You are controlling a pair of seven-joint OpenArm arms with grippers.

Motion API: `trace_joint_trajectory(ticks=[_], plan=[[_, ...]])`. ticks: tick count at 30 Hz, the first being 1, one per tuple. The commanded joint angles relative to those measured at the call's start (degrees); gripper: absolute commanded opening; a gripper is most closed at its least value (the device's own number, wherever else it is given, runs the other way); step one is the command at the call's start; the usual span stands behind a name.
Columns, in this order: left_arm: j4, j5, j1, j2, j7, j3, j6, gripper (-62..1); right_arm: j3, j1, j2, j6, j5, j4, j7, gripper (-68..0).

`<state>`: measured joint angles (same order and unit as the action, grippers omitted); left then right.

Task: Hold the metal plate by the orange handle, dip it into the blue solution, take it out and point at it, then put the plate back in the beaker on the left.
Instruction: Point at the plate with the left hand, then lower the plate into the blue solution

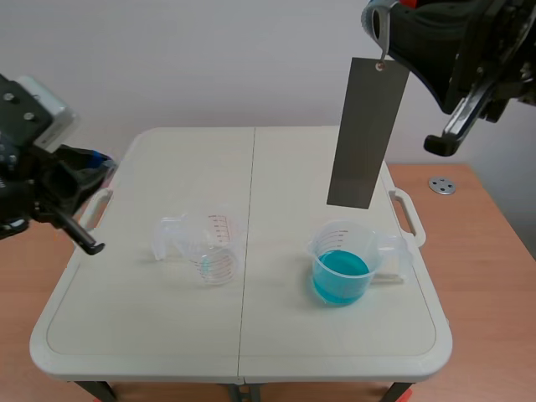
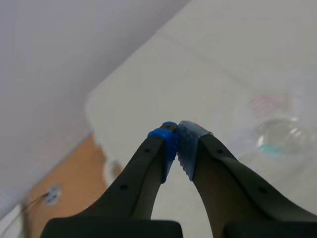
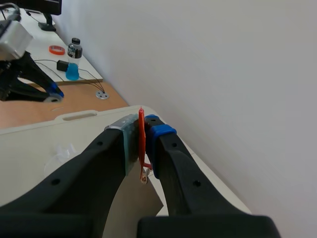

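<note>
Above the clear beaker [image 1: 323,239] hangs a flat rectangular metal plate [image 1: 367,134].

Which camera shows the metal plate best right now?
The scene view: the whole metal plate hangs from the right end effector above the beaker of blue solution. The right wrist view shows mainly the orange handle pinched in that end effector; the left wrist view does not show the plate.
</note>
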<state>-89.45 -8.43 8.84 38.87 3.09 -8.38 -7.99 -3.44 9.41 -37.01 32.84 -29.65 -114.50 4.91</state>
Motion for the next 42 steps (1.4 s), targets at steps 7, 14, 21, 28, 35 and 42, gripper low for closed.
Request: trace_joint_trajectory(ticks=[7, 14, 21, 28, 35, 42], plan=[[-0.90, -1.01, 19.12, 9.66, -3.15, 12.26, 13.86, -59.3, 0.37, -0.85, -0.44, -0.22, -0.83, 0.48, 0.90, -66.3], [0.22, -0.98, 35.69, 11.82, -3.80, 20.74, 22.97, -59.3, -0.02, -0.85, -0.42, 0.15, -0.81, 4.68, 3.80, -66.3], [5.03, -0.96, 45.05, 11.65, -5.18, 21.38, 22.86, -59.3, -0.13, -0.85, -0.42, 1.73, -0.81, 7.91, 6.01, -66.3], [11.15, -0.96, 46.53, 9.62, -5.22, 21.24, 14.56, -59.3, -1.62, -1.01, -0.39, 1.77, -0.57, 10.45, 7.32, -66.3], [14.69, -0.68, 46.56, 5.79, -5.20, 18.95, 8.15, -59.3, -2.69, -1.03, 1.27, 2.67, 0.17, 13.57, 8.00, -66.3], [16.55, 1.18, 46.53, 4.07, -5.01, 12.66, 5.44, -59.3, -5.68, -3.52, 2.69, 3.23, 2.27, 17.88, 8.22, -66.3]])
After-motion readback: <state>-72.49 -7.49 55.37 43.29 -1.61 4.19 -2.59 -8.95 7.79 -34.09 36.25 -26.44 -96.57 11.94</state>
